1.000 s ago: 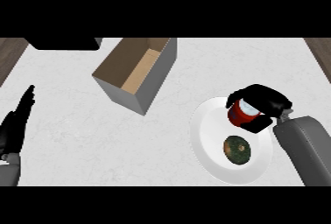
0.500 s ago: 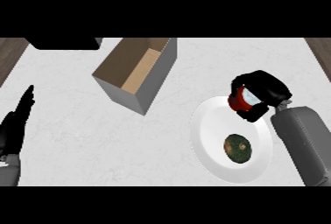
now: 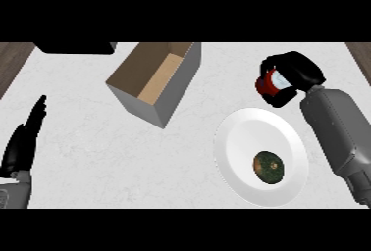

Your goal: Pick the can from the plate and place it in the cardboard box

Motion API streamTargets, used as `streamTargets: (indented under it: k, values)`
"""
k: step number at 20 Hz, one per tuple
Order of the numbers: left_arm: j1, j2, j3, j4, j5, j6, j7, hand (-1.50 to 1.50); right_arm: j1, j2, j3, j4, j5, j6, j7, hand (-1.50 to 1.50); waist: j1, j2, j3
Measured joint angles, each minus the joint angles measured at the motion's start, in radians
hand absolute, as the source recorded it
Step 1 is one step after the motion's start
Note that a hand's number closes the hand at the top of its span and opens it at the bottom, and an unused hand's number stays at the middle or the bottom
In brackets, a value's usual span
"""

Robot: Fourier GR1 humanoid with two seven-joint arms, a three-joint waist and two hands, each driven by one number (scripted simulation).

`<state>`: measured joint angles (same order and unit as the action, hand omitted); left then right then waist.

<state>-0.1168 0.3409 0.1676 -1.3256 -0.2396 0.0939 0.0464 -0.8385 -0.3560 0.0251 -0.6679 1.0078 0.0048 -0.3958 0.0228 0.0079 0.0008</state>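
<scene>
the red can [image 3: 269, 84], likely light, stiff and smooth, so best taken round its side wall, sits inside the curled fingers and thumb of the right hand [image 3: 299, 71]. a second ago it stood on the plate [image 3: 243, 132]; now it hangs clear beyond the rim, with the cardboard box [image 3: 145, 105] well to the hand's left.

Red can [image 3: 270, 84]; white plate [image 3: 245, 143]; box [image 3: 161, 84] tan inside, grey outside.

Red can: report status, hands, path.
Right hand shut on red can, beyond white plate. Left hand open, resting at left. Nothing before open cardboard box.
</scene>
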Motion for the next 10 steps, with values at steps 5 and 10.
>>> streamTargets:
  k: [5, 10]
  values:
    - [0.004, 0.010, 0.008, -0.016, -0.001, -0.006, 0.011, 0.00, -0.069, -0.005, -0.064, -0.009, -0.053, -0.079, -0.085, 1.50, -0.003, -0.003, 0.000]
    - [-0.007, 0.010, 0.012, -0.011, -0.002, -0.012, 0.024, 0.00, -0.133, 0.042, -0.073, -0.057, -0.096, -0.053, -0.121, 1.50, -0.011, -0.006, 0.000]
